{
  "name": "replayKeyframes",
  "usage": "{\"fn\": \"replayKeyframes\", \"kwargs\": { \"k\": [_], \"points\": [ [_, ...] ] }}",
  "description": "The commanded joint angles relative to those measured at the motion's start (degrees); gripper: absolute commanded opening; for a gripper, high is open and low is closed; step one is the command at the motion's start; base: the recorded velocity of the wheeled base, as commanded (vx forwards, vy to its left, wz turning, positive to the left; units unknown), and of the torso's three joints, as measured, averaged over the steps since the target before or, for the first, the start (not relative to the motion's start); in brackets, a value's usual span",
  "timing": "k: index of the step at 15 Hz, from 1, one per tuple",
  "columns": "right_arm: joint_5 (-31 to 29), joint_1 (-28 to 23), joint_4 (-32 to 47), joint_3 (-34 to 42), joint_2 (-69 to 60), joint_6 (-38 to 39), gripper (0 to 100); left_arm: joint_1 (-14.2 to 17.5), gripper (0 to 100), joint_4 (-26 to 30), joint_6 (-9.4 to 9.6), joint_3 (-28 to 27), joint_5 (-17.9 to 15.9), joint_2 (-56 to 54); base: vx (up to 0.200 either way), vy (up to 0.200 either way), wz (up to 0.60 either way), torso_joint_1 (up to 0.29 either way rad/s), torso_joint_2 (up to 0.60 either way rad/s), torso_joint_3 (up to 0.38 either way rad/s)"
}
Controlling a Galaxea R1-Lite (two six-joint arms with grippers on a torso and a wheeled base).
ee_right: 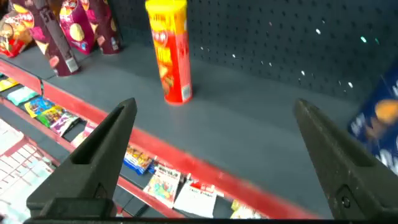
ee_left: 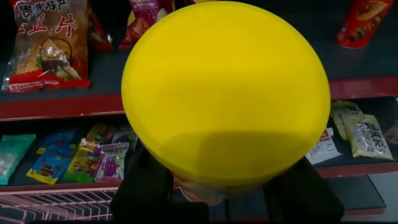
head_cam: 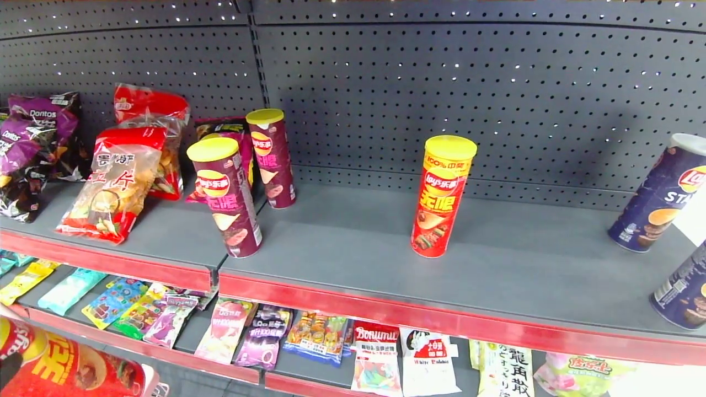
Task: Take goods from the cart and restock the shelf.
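Note:
A red chip can with a yellow lid [ee_left: 225, 93] is held lying on its side at the lower left [head_cam: 60, 366], below the upper shelf [head_cam: 358, 242]. My left gripper [ee_left: 224, 186] is shut on it, a black finger [ee_left: 143, 193] on each side of the can. Another red can [head_cam: 443, 197] stands upright mid-shelf, also seen in the right wrist view [ee_right: 169, 53]. My right gripper [ee_right: 214, 106] hangs open in front of the shelf's red front edge, to the right of that can, with nothing between its fingers.
Two maroon cans [head_cam: 226, 196] [head_cam: 272, 157] and snack bags [head_cam: 113, 182] fill the shelf's left part. Two blue cans [head_cam: 656, 193] [head_cam: 681, 292] stand at the right end. Candy packets [head_cam: 320, 333] lie on the lower shelf. A wire cart [ee_left: 56, 202] is below.

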Motion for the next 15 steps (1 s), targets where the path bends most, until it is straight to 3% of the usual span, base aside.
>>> {"fn": "replayKeyframes", "kwargs": {
  "k": [1,2,4,7,15],
  "points": [
    [0.47,8.45,-10.26,-1.88,20.34,-0.58,100,0.03,0,0.08,0.02,-0.01,-0.25,0.24,0.000,0.000,0.00,0.000,0.00,0.000],
    [0.47,9.51,-12.02,-1.09,21.30,-0.58,100,0.03,0,0.17,0.02,-0.01,-0.25,0.33,0.000,0.000,0.00,0.000,0.00,0.000],
    [0.12,15.66,-24.76,1.90,31.85,-0.58,100,0.03,0,0.17,-0.07,0.16,-0.25,0.68,0.000,0.000,0.00,0.000,0.00,0.000],
    [0.12,16.71,-31.62,-0.91,43.01,-1.02,100,0.03,0,0.17,-0.07,0.25,-0.08,0.24,0.000,0.000,0.00,0.000,0.00,0.000],
    [0.65,16.28,-33.20,-6.80,53.03,-1.11,100,0.03,0,0.17,-0.07,0.07,0.10,0.33,0.000,0.000,0.00,0.000,0.00,0.000]
  ]
}}
